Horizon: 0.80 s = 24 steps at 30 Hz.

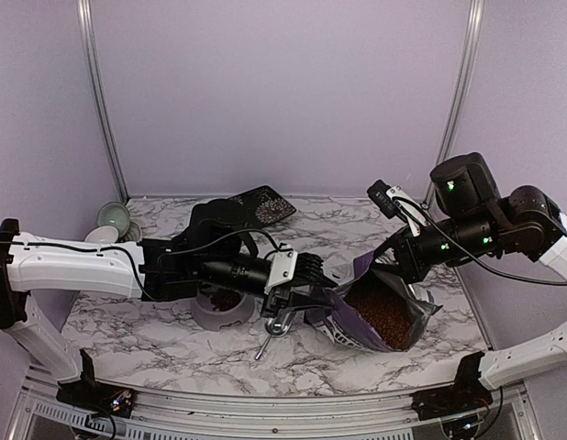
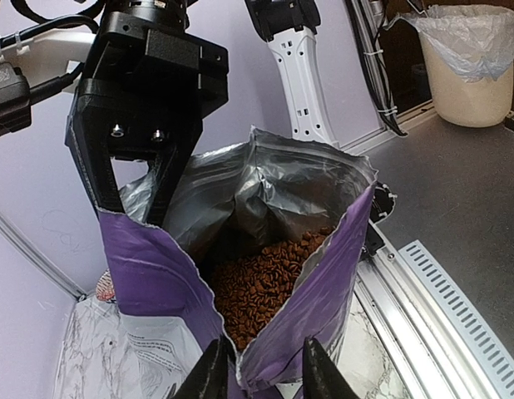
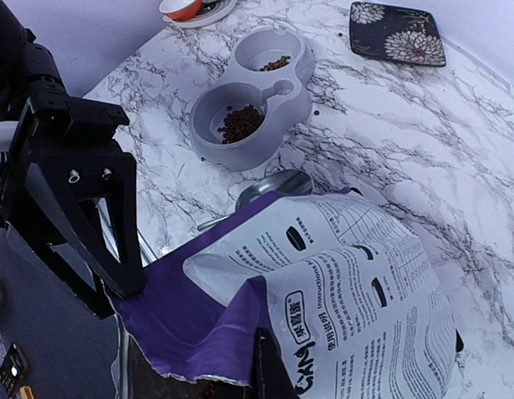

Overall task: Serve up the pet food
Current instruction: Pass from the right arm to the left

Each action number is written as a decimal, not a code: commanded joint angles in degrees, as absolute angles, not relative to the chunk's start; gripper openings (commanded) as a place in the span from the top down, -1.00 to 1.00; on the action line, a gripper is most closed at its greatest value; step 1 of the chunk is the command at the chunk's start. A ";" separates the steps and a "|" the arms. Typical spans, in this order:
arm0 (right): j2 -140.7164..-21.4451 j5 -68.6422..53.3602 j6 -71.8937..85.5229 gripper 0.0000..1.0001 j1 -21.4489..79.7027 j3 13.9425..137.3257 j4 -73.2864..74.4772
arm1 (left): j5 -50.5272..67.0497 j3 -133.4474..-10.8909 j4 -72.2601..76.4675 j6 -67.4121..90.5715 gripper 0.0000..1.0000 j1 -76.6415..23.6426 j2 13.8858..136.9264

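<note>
The purple-and-white bag (image 1: 346, 335) stands open at centre right, with the pet food (image 1: 380, 312) heaped inside as reddish-brown kibble (image 2: 265, 283). My right gripper (image 1: 394, 264) is shut on the bag's far rim (image 2: 134, 212), and one dark finger shows against the printed side (image 3: 269, 359). My left gripper (image 1: 306, 298) is at the near rim. Its two fingers straddle the bag's folded corner (image 2: 265, 378) with a gap still between them. The grey double bowl (image 1: 208, 318) lies under my left arm and has some kibble (image 3: 240, 123) in both wells.
A shiny metal scoop (image 1: 279, 325) lies on the marble between bowl and bag (image 3: 278, 184). A dark floral plate (image 1: 261, 206) sits at the back. Small cups (image 1: 114, 218) stand at the back left, next to the wall. A lined bin (image 2: 469, 66) stands off the table.
</note>
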<state>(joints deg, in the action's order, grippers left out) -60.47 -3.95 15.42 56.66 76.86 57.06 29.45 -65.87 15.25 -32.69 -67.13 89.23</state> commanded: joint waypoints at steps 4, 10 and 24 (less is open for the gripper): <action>-59.12 -5.71 16.35 1.00 56.80 78.44 46.23 | 28.51 -68.46 18.91 -34.08 0.44 -67.76 91.62; -58.56 -6.00 16.44 1.00 56.76 78.08 46.06 | 27.33 -68.74 19.68 -35.46 0.53 -67.78 92.59; -57.45 -3.35 16.73 1.00 56.78 77.93 46.43 | 22.13 -70.05 19.95 -32.26 1.00 -67.43 91.46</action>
<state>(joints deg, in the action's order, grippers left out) -59.94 -3.77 16.21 56.62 75.68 55.70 25.98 -67.55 18.09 -34.92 -67.46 92.25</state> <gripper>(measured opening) 0.005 0.016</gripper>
